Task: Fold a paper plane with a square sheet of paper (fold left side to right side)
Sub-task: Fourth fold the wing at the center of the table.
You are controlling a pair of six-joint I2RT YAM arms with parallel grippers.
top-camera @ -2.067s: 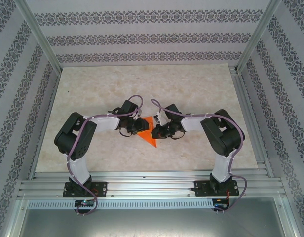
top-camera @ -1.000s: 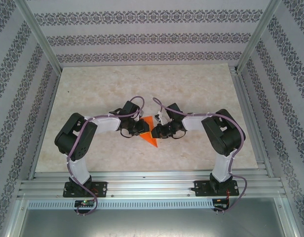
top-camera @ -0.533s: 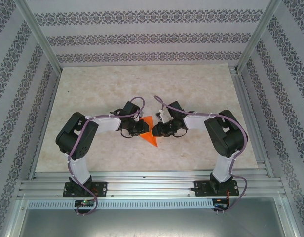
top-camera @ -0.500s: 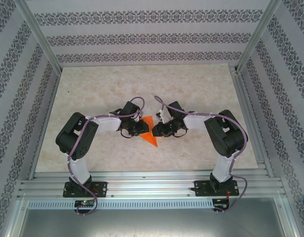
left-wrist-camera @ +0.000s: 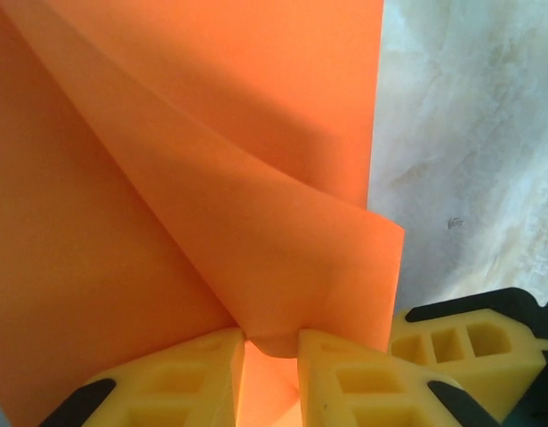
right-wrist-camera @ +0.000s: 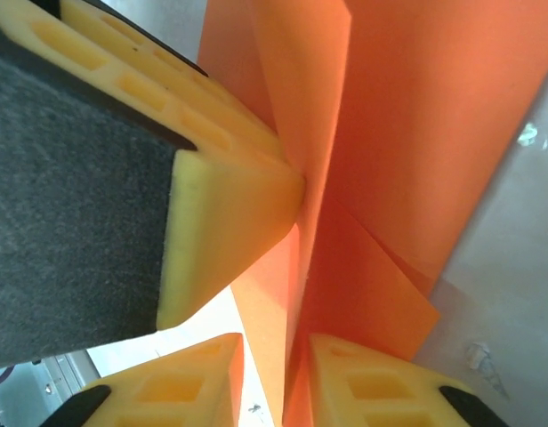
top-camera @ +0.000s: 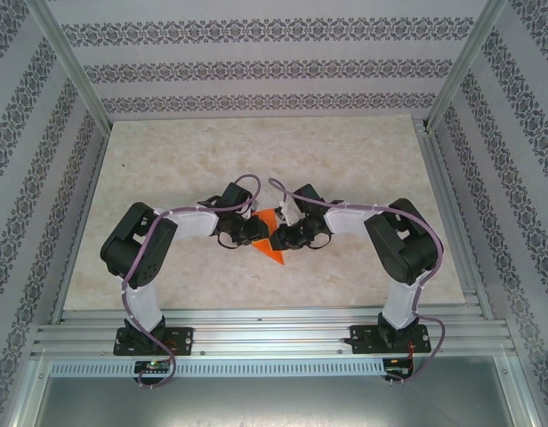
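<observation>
Worktop: pale marbled slab worktop [top-camera: 167, 151], fenced by a silver metal frame [top-camera: 256, 331] and walls of grey patterned wallpaper [top-camera: 256, 67].
Arms: black-and-white left arm [top-camera: 136, 249] and right arm [top-camera: 403, 245] bend inward, and their wrists meet near the worktop's middle.
Paper: thin bright orange paper sheet [top-camera: 272, 252], creased into a pointed shape, sits at the centre between both pincers with its tip toward the near edge. In the left wrist view a loose flap [left-wrist-camera: 256, 240] curls up off the layer beneath.
Left pincer: left pincer [left-wrist-camera: 270, 374] has its yellow fingers part open at the flap's lower edge.
Right pincer: right pincer [right-wrist-camera: 276, 382] straddles an upright fold of the sheet. One finger touches the fold, but I cannot tell whether it clamps.
</observation>
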